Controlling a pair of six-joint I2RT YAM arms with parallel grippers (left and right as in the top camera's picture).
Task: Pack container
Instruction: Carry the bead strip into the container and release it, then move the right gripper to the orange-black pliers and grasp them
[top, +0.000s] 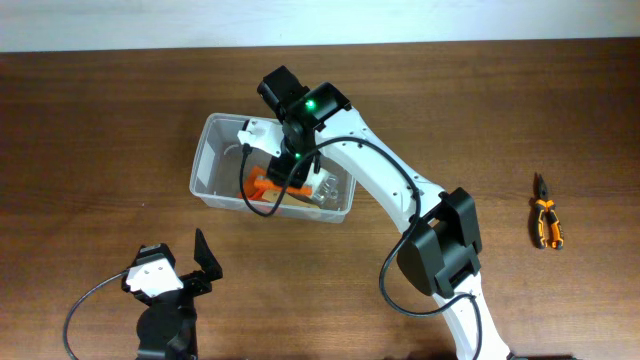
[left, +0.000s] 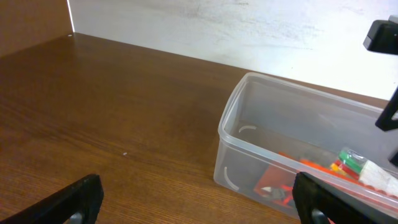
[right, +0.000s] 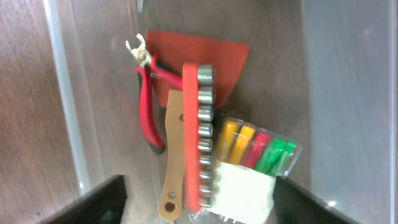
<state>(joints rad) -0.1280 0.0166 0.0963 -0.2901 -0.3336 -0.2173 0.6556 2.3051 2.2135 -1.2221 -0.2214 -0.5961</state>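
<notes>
Over the container (top: 200, 160) near table centre, the right gripper (right: 211, 202) hangs spread wide and empty, with only its fingertips in frame. Four things lie inside: red pliers (right: 146, 106), scraper (right: 224, 59), socket rail (right: 199, 124) and bit box (right: 258, 149), the last two cut off. At 7 o'clock the left gripper (left: 199, 202) gapes, empty. At 3 o'clock lie orange pliers (top: 546, 222).

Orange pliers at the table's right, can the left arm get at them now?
Probably not: the pliers lie far off beyond the right arm, well away from the open left end effector.
</notes>
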